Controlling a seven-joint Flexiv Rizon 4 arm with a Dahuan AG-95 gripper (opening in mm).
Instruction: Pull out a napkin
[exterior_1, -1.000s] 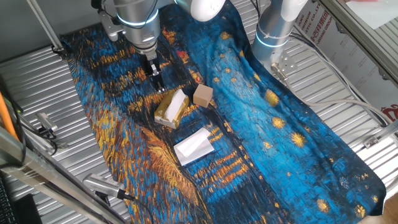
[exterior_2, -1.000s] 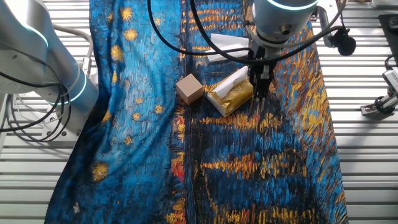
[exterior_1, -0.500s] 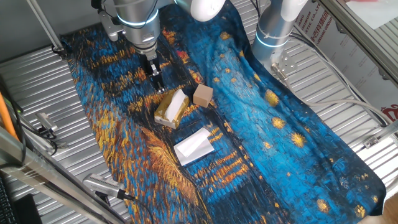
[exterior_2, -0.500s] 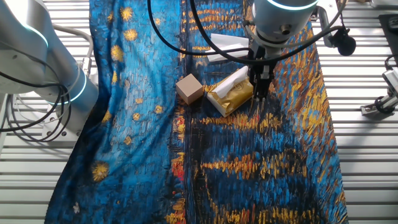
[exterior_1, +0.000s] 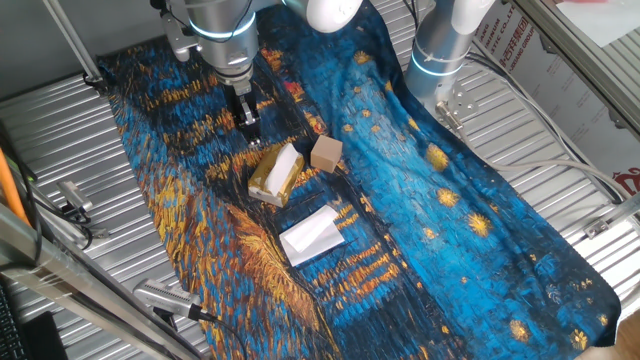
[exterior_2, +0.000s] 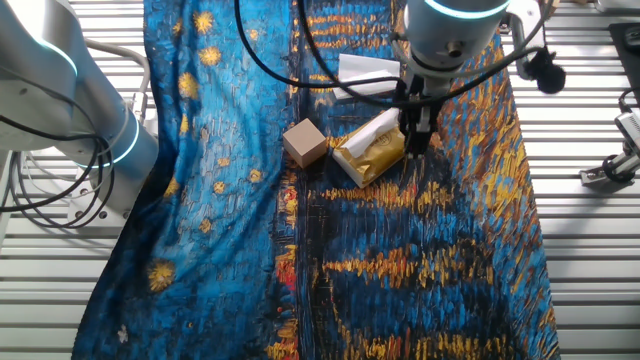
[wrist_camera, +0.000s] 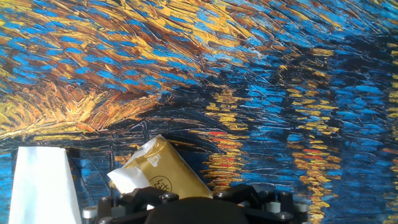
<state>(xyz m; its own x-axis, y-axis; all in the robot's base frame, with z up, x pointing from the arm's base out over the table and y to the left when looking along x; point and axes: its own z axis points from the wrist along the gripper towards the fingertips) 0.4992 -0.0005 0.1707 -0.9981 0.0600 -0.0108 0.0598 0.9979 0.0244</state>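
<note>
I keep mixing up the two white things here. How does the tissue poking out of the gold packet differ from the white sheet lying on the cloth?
The napkin sticks up, crumpled, from the gold packet, right beside the gripper; the folded sheet lies flat and loose on the cloth, farther from it. The napkin shows only partly; the folded sheet shows whole, with a crease. Both are white paper.

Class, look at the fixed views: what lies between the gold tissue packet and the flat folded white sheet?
Only bare painted cloth: the packet and sheet lie apart, clearest in the fixed view showing both.
</note>
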